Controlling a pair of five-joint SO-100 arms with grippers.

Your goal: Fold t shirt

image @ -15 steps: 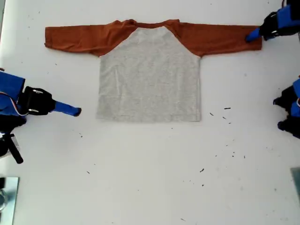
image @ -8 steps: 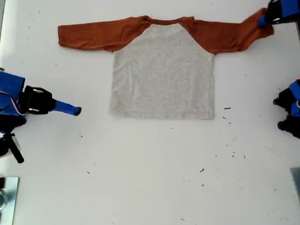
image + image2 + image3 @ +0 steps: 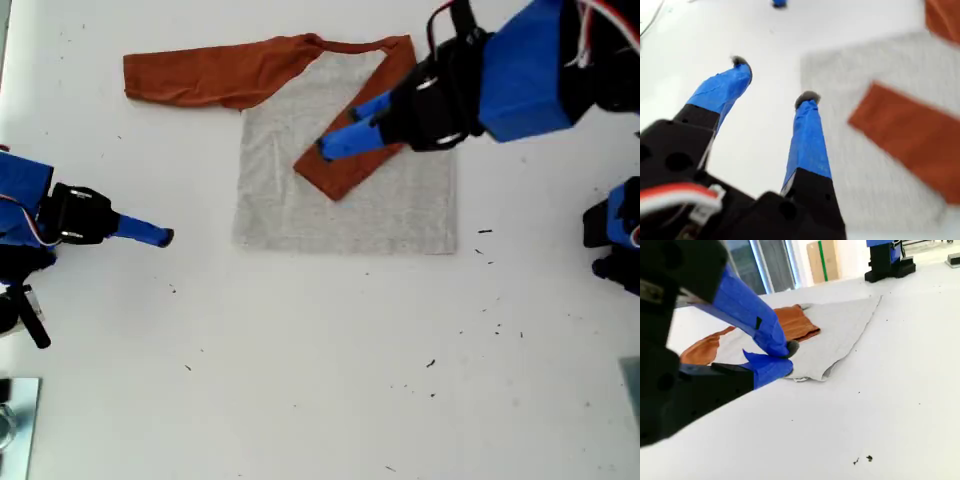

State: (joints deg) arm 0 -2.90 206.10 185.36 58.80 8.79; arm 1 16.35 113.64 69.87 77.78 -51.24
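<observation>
Folding is underway: earlier the sleeve [image 3: 345, 172] on the exterior view's right was stretched out flat, now it lies diagonally across the grey body of the t shirt [image 3: 290, 205]. That's one sleeve done, and the other sleeve [image 3: 200, 75] is still spread out.

My first gripper [image 3: 352, 128] reaches in over the shirt from the exterior view's right, jaws apart and gripping nothing. My second gripper [image 3: 160, 236] sits closed and empty on the worktop [image 3: 300, 380], beside the shirt's hem at the exterior view's left.
</observation>
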